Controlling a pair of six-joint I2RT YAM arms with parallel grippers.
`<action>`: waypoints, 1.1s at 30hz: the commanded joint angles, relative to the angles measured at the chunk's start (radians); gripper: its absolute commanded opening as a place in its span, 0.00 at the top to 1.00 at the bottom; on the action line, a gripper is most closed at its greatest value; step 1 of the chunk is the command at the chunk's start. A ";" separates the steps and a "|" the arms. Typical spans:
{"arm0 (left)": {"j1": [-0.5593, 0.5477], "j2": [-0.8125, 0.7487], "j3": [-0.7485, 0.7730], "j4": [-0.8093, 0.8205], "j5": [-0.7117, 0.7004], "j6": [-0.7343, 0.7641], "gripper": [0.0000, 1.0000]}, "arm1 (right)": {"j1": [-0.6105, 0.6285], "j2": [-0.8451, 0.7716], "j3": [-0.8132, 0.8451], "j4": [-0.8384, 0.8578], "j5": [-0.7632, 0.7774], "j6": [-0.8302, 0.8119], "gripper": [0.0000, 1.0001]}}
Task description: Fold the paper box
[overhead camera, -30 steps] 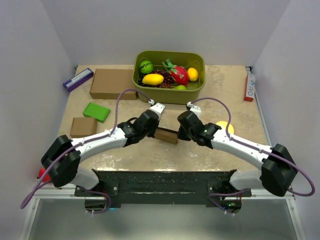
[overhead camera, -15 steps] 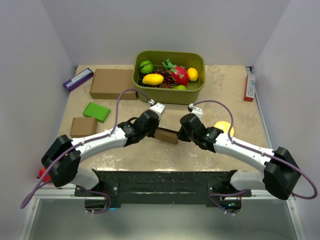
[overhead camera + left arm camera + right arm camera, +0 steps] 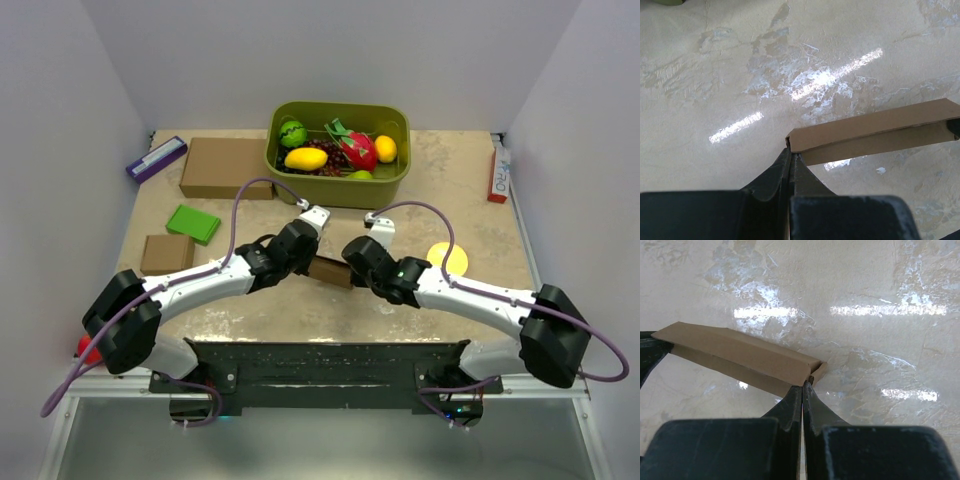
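Brown box (image 3: pixel 332 271) at the middle of the desk (image 3: pixel 450 170), on the near side of a green bin (image 3: pixel 338 150), spanning the gap between both arms. Left pincer (image 3: pixel 790 152) pinched tight on one end corner, right pincer (image 3: pixel 803 385) pinched tight on the other. Box is long, flattened, creased. Contact with desk unclear.

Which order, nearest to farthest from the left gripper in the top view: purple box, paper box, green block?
1. paper box: one end pinched in the left gripper, middle of the table.
2. green block: off to the left, mid-table.
3. purple box: far left corner, by the wall.
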 commanded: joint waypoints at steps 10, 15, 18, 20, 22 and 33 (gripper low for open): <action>-0.029 0.017 -0.004 -0.070 0.095 -0.028 1.00 | 0.056 0.004 0.072 -0.158 -0.043 0.026 0.87; -0.030 0.016 0.001 -0.073 0.088 -0.025 1.00 | 0.054 -0.090 0.095 -0.195 -0.032 0.032 0.65; -0.029 0.020 0.004 -0.076 0.088 -0.024 1.00 | 0.045 -0.136 0.092 -0.190 -0.038 0.048 0.60; -0.029 0.020 0.004 -0.076 0.089 -0.024 1.00 | 0.031 -0.161 0.083 -0.189 -0.041 0.057 0.57; -0.029 0.020 0.006 -0.076 0.089 -0.022 1.00 | 0.016 -0.178 0.065 -0.186 -0.035 0.065 0.55; -0.029 0.016 0.003 -0.077 0.088 -0.024 1.00 | -0.079 -0.268 -0.095 0.105 -0.086 0.143 0.42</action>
